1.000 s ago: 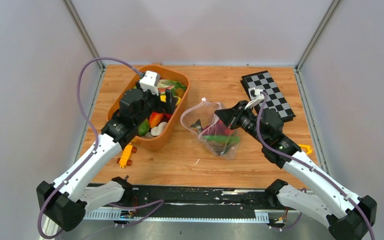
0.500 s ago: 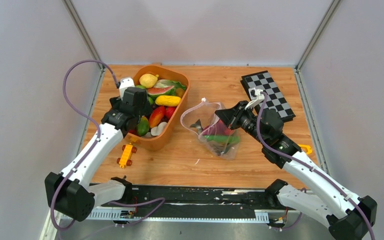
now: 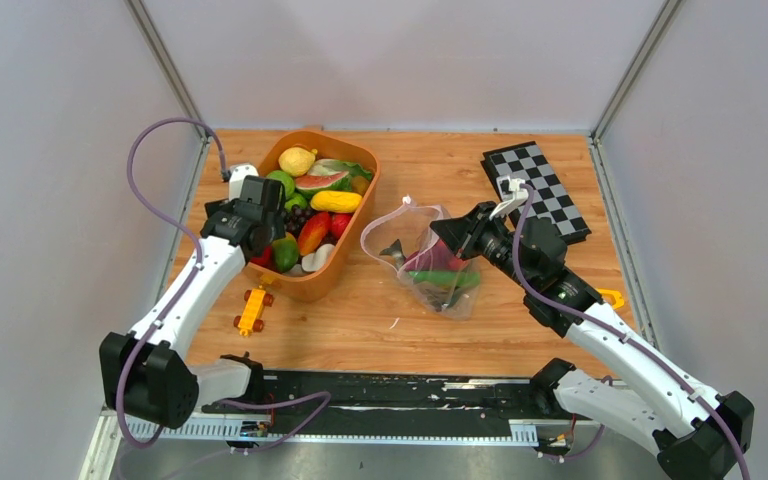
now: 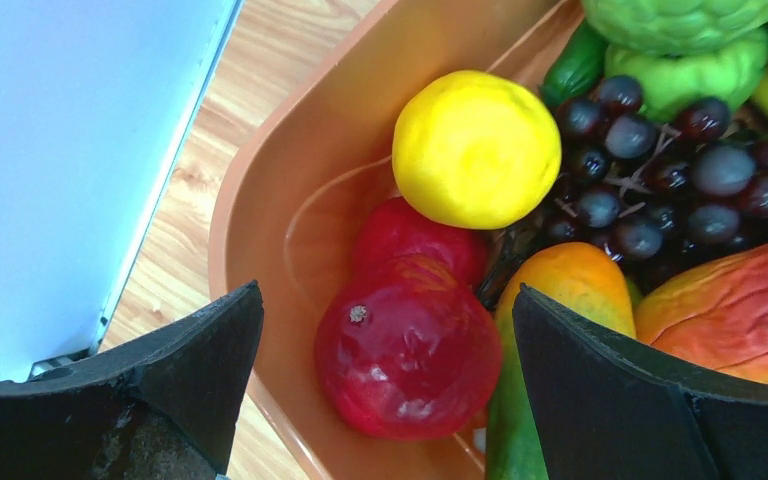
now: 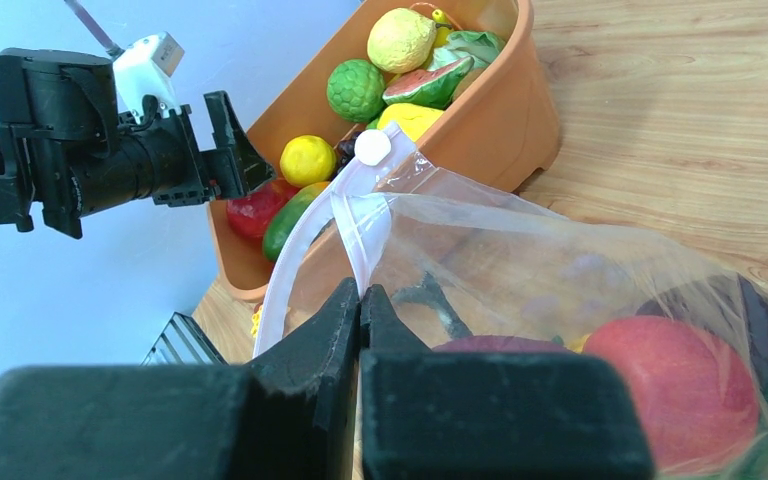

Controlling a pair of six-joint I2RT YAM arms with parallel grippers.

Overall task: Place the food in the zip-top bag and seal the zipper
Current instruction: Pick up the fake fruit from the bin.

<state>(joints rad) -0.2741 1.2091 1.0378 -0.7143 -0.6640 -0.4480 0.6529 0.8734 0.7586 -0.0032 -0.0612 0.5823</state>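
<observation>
The clear zip-top bag (image 3: 415, 255) lies mid-table with a green cucumber (image 3: 445, 277) and a red piece (image 5: 670, 385) inside. My right gripper (image 3: 438, 232) is shut on the bag's mouth edge, its jaws (image 5: 360, 292) pinching the whitish zipper strip (image 5: 305, 235) and holding the mouth up and open. More food fills the orange tub (image 3: 345, 262). My left gripper (image 3: 270, 238) is open and empty over the tub's near-left corner. Its jaws (image 4: 388, 300) straddle a glossy red fruit (image 4: 405, 345) beside a yellow lemon-like piece (image 4: 475, 150) and purple grapes (image 4: 660, 170).
A yellow toy car (image 3: 252, 308) lies in front of the tub. A folded chessboard (image 3: 537, 190) sits at the back right. A small yellow object (image 3: 612, 297) lies by the right arm. Grey walls close in on the left, right and back.
My left arm has swung from over the tub's middle to its near-left corner, uncovering the fruit. The right arm and the bag have not moved.
</observation>
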